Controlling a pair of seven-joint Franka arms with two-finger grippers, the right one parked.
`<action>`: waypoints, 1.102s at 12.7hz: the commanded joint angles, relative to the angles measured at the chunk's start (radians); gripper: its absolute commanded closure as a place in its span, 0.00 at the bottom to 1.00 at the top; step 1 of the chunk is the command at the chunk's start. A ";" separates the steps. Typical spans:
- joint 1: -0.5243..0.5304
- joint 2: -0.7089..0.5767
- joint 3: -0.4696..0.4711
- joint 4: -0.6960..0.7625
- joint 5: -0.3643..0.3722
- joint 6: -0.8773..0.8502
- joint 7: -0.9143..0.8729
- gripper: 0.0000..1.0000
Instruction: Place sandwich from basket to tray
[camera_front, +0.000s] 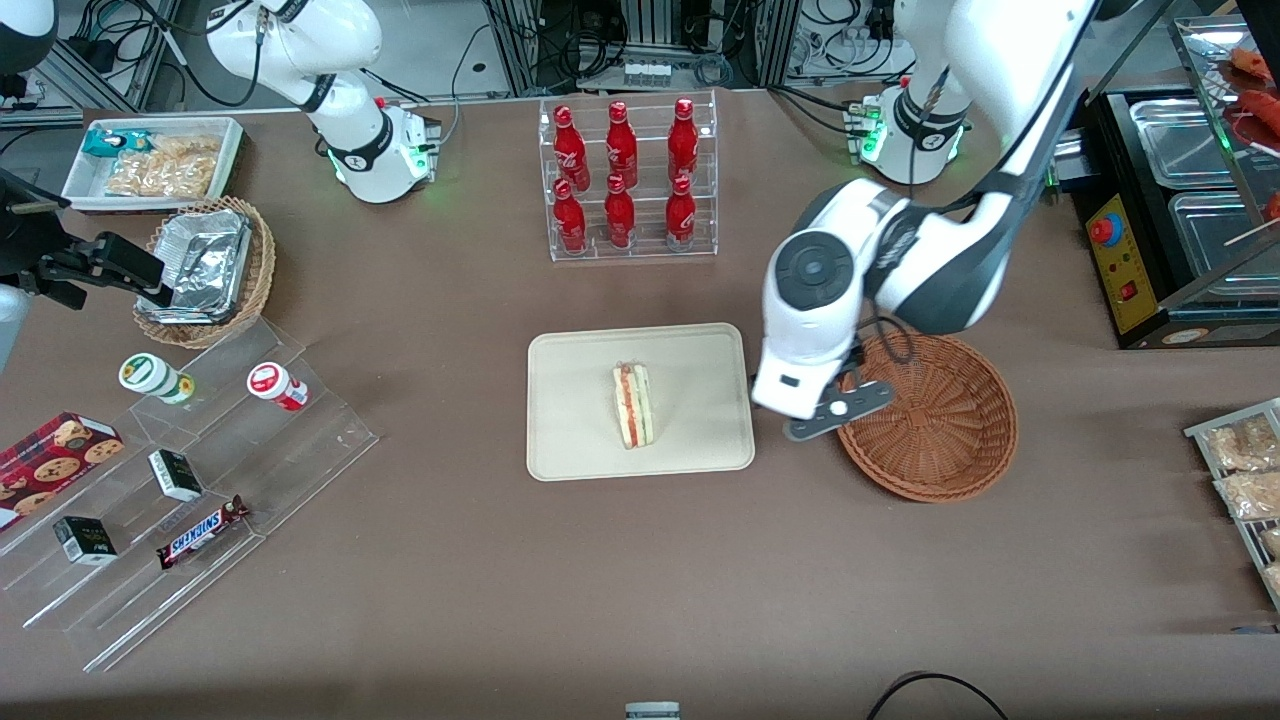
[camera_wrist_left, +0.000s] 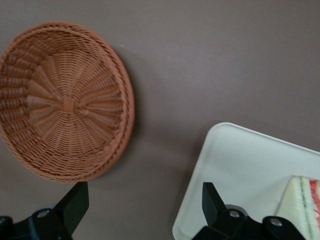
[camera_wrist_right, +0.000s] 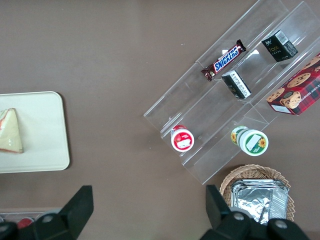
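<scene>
The sandwich (camera_front: 632, 405) is seen lying in the middle of the tray (camera_front: 575, 440), on its side, with the red and green filling layers turned up along one edge. It is judged to be light and soft: the white bread would be dented by a hard squeeze, and the layers could slide apart if it is taken by the tip. If it must be held again, the two flat bread faces near the thick end are judged the best place, with only gentle pressure.

The gripper (camera_front: 835, 410) is held open and empty, above the bench (camera_front: 640, 580) between the tray and the basket (camera_front: 935, 420), close to the basket's rim. In the left wrist view both fingers (camera_wrist_left: 75, 202) are seen well apart, with nothing between them. The basket is empty. Farther from the camera, a clear rack of red bottles (camera_front: 625, 180) is standing.
</scene>
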 joint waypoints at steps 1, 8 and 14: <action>0.061 -0.121 -0.005 -0.122 -0.033 0.003 0.045 0.00; 0.069 -0.341 0.121 -0.260 -0.205 -0.078 0.379 0.00; 0.143 -0.394 0.148 -0.218 -0.272 -0.233 0.661 0.00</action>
